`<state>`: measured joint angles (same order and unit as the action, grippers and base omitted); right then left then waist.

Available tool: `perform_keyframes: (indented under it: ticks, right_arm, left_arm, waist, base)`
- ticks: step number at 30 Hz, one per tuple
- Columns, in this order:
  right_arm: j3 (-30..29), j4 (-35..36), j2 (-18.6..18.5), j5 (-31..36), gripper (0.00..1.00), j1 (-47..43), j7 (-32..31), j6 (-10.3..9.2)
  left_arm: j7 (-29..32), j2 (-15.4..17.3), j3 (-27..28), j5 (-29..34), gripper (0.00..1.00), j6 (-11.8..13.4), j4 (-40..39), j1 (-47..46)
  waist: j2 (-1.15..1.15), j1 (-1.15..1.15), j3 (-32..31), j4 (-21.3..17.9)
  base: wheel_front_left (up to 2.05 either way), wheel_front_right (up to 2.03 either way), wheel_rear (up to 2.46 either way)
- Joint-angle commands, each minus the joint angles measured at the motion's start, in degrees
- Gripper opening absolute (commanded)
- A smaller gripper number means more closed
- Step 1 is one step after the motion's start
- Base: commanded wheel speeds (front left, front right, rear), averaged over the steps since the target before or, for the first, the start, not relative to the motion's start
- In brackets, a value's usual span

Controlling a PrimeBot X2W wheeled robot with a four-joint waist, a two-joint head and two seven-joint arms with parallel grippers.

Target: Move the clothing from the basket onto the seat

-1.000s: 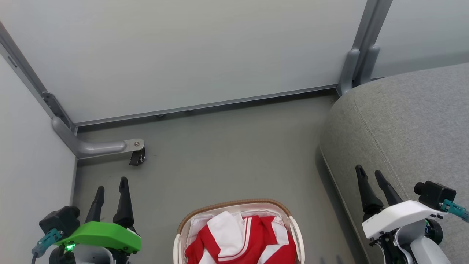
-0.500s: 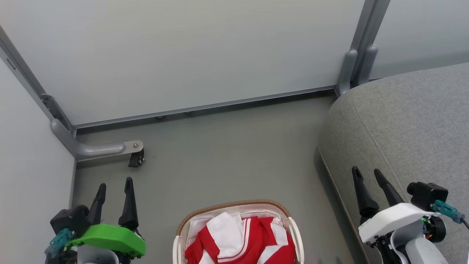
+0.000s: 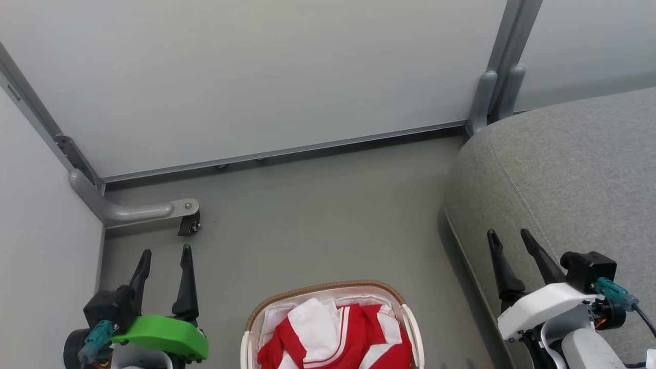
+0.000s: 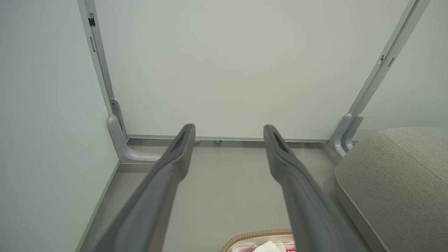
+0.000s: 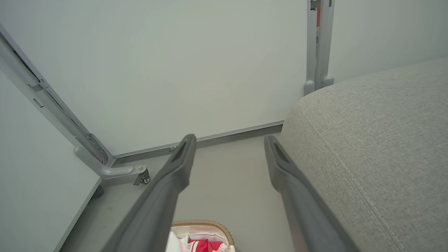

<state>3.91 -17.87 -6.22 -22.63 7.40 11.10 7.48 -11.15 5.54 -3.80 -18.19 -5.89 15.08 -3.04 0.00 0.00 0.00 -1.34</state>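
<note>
flanking the basket [image 3: 318, 288] of clothing [image 3: 353, 333], left tool [image 3: 166, 250] and right tool [image 3: 508, 233] hang spread, floor [image 3: 318, 220] ahead, seat [image 3: 564, 169] edge rightward.

No words, numbers, brand marks or signs can be read on any surface. The red and white clothing [image 3: 359, 328] shows plain colour blocks and stripe trim, with no legible lettering.
</note>
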Motion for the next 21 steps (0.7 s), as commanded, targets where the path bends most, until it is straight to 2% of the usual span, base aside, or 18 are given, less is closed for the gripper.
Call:
perform_keyframes:
  ticks: [1, 21]
  right_arm:
    - [0.14, 0.39, -0.46, 1.44, 1.0, 0.59, 0.5, 0.01]
    - [0.31, -1.45, -0.06, 10.43, 1.0, 0.23, 2.79, 0.02]
  left_arm:
    - [-0.46, -0.03, 0.05, 1.4, 1.0, -0.14, -0.54, 0.38]
    - [-2.74, -1.22, 1.12, 10.11, 1.0, -0.93, -0.05, 1.79]
  waist:
    - [0.0, 0.0, 0.0, -0.04]
    - [0.0, 0.0, -0.05, -0.68]
  base:
    - [0.0, 0.0, 0.0]
    - [0.0, 0.0, 0.0]
